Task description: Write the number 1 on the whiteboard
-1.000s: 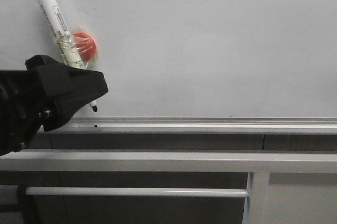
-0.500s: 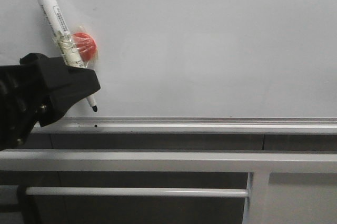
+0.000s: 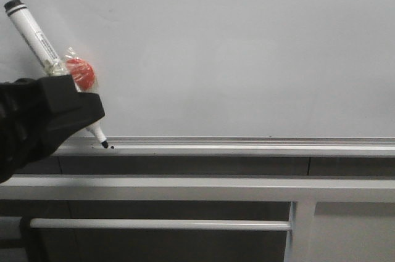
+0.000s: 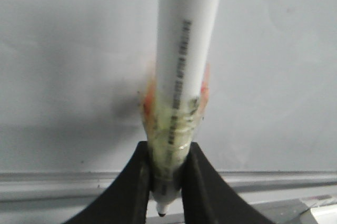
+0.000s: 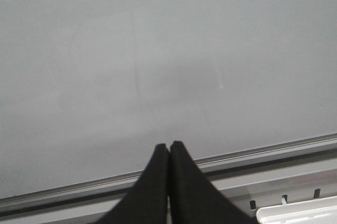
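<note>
Whiteboard (image 3: 247,52): fills my front view, pale and unmarked; I see no stroke on it.
Left gripper (image 4: 167,182): jaws pinching the marker (image 3: 37,37), tilted, tip at the bottom rail (image 3: 247,146) beside a tiny black dot (image 3: 112,147), possibly touching.
Right gripper (image 5: 168,153): jaws pressed together, empty, facing the board.

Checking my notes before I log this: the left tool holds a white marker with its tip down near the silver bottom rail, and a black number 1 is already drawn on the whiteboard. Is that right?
Not quite. The left tool does hold the white marker with its tip down near the silver bottom rail, but no number 1 is drawn yet. The front view shows the whiteboard bare of any stroke, with only a tiny black dot on the rail.
</note>
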`<state>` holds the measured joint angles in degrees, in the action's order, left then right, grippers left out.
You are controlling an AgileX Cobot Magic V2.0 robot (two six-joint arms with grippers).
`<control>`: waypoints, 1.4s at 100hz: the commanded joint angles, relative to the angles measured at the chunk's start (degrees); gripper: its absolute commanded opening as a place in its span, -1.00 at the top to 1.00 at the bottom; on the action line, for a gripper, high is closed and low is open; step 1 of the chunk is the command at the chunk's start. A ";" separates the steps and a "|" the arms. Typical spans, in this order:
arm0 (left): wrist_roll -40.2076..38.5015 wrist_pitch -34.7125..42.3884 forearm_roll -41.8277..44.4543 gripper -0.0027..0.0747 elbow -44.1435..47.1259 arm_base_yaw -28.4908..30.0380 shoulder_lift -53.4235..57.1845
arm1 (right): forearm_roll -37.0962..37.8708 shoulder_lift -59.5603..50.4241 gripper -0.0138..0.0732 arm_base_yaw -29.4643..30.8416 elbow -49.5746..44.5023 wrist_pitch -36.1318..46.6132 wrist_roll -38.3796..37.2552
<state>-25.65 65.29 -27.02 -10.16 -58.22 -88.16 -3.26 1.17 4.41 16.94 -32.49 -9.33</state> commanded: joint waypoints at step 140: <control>10.23 -60.80 52.04 0.98 -24.74 0.44 10.57 | -44.74 22.90 0.83 -0.61 19.32 -23.16 52.07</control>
<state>-14.93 12.01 23.00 -31.68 -57.85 -82.27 -44.76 23.00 3.83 34.35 -57.35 40.96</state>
